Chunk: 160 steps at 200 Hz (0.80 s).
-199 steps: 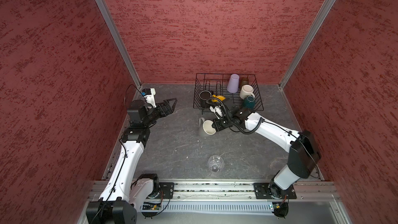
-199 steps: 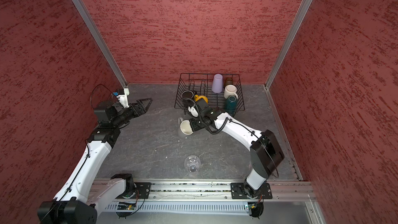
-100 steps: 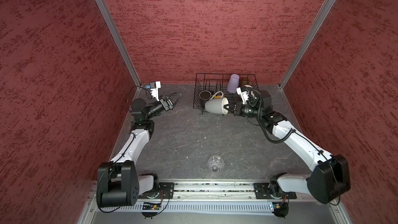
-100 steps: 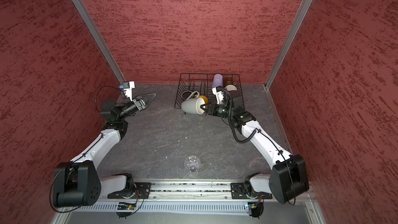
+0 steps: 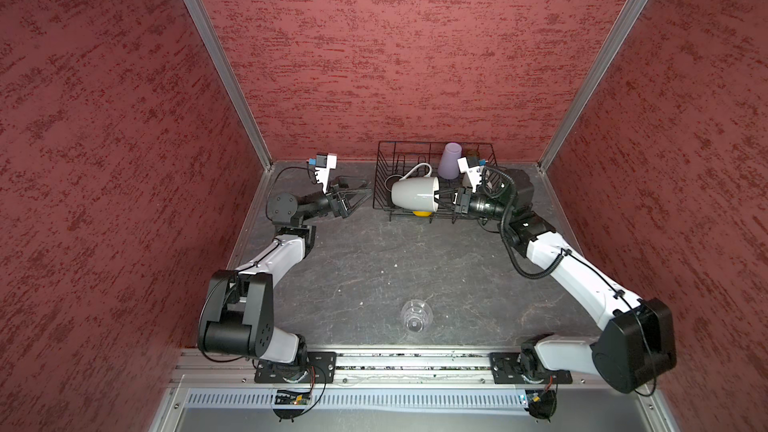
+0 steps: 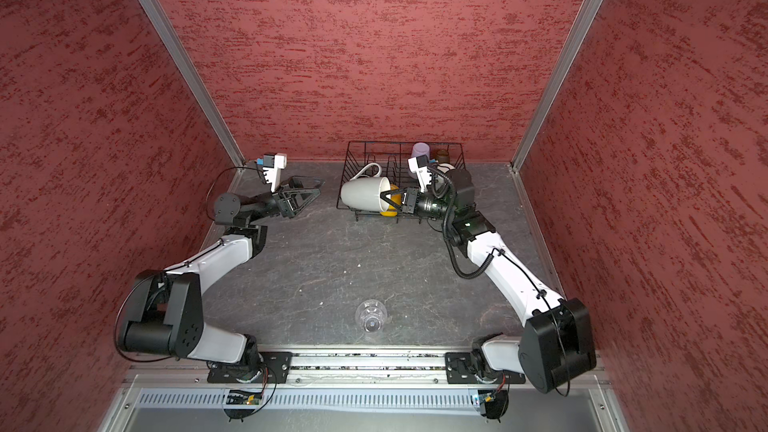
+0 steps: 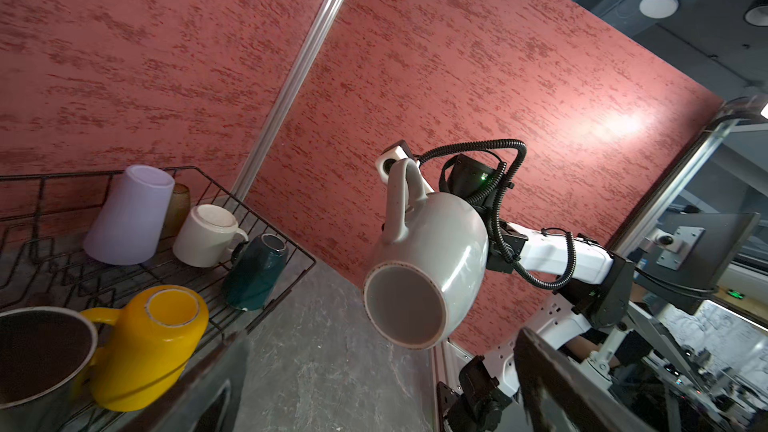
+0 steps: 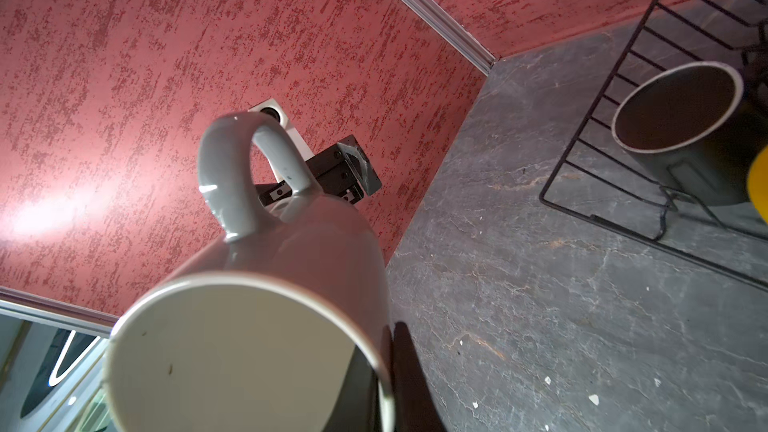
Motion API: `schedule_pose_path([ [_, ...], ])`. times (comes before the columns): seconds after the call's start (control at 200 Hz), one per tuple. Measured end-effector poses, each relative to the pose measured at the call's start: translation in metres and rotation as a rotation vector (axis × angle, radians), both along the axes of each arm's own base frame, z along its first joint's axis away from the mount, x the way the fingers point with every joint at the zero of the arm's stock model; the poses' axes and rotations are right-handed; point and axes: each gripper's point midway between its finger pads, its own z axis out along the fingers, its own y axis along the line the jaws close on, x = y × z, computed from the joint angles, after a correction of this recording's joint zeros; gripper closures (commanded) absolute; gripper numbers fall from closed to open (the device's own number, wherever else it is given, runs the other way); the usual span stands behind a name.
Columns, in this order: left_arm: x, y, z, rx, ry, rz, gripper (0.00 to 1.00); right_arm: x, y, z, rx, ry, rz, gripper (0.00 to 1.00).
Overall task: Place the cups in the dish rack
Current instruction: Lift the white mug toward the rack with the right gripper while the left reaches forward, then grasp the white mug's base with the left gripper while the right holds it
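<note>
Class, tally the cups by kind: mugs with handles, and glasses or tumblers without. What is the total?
Mugs: 5 (grey mug, yellow mug, black mug, teal mug, white mug)
Glasses, tumblers: 3 (lilac tumbler, amber glass, clear glass)
Total: 8

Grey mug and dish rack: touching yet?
Apart. The left wrist view shows the grey mug hanging in the air beside the dish rack, with a strip of red wall plainly visible between them.

Most of amber glass (image 7: pixel 179 205) behind lilac tumbler (image 7: pixel 129 214); black mug (image 7: pixel 41 351) partly out of frame.
</note>
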Motion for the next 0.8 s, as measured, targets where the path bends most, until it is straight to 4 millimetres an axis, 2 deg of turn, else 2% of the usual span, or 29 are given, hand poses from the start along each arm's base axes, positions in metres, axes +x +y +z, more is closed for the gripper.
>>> schedule_pose_path([
  [0.271, -0.020, -0.029, 0.003, 0.011, -0.054, -0.133, 0.00, -0.008, 0.012, 0.004, 0.002, -0.014, 0.047, 1.00],
  [0.551, -0.032, -0.046, 0.011, 0.021, -0.100, -0.204, 0.00, -0.011, 0.022, 0.001, 0.006, -0.008, 0.076, 1.00],
  [0.802, -0.041, -0.060, 0.010, 0.040, -0.113, -0.274, 0.01, -0.011, 0.030, -0.001, 0.020, -0.003, 0.104, 1.00],
])
